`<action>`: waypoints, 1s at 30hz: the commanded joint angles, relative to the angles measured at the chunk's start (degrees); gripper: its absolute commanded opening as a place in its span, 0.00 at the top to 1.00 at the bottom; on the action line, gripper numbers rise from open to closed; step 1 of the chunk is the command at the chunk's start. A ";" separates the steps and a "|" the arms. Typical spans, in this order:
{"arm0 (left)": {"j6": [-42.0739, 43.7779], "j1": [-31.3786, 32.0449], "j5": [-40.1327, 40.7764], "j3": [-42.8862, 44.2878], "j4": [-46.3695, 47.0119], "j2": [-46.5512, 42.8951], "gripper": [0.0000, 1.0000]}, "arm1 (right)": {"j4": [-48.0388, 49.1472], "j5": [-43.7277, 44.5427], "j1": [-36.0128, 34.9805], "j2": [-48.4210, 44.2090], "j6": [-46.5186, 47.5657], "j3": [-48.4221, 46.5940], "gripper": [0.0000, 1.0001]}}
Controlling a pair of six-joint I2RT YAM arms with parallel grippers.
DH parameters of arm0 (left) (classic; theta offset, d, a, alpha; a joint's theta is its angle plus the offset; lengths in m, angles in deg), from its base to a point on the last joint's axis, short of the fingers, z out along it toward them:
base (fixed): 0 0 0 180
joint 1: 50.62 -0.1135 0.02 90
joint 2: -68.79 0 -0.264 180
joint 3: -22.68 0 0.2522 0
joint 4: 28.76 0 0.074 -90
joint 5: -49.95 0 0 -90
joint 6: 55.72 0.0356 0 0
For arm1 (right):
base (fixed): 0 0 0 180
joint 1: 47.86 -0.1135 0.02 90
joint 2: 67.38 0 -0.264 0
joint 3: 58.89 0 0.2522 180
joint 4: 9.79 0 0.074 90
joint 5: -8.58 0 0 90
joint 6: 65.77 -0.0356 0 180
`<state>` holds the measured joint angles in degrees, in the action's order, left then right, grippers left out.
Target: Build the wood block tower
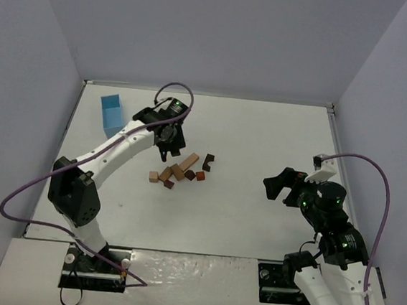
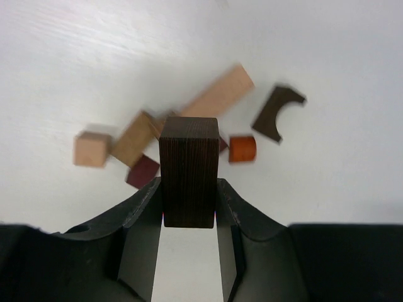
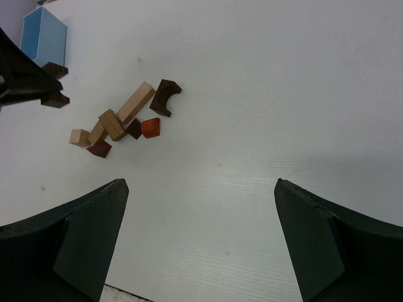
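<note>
A dark brown rectangular wooden block stands upright, clamped between the fingers of the left gripper. Beyond it, loose on the white bench, lie a long light tan bar, a brown bar, a tan cube, a dark red cube, a reddish-orange piece and a dark brown arch.

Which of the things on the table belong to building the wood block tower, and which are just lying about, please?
For the job:
- dark brown block, gripped in the left gripper
- loose wood blocks in a heap, among them the long tan bar, dark arch and orange piece

Lying about:
- light blue box
</note>
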<state>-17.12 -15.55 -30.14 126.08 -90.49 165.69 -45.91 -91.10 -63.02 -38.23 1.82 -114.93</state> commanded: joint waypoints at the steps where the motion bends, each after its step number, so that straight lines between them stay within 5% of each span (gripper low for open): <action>1: 0.94 -6.68 -2.30 6.96 -2.64 4.19 1.00 | 2.41 2.83 -0.49 3.62 1.87 -4.23 0.00; 10: -2.68 -15.14 -5.79 15.63 -2.47 17.80 0.99 | 2.32 5.69 -0.49 10.36 3.15 -6.76 0.00; 22: -6.34 -16.44 -6.76 18.92 -1.86 25.19 0.88 | 2.40 9.07 -0.49 12.87 2.62 -6.15 0.00; 27: -4.88 -17.32 -8.04 20.54 -1.60 25.80 0.75 | 2.40 11.77 -0.41 13.88 2.17 -6.15 0.00; 30: -1.42 -17.24 -8.35 21.94 -1.61 24.92 0.47 | 2.40 12.23 -0.49 14.40 3.37 -6.15 0.00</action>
<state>-21.32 -32.21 -37.83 143.71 -92.18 193.82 -46.12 -81.89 -63.29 -25.22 4.56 -119.29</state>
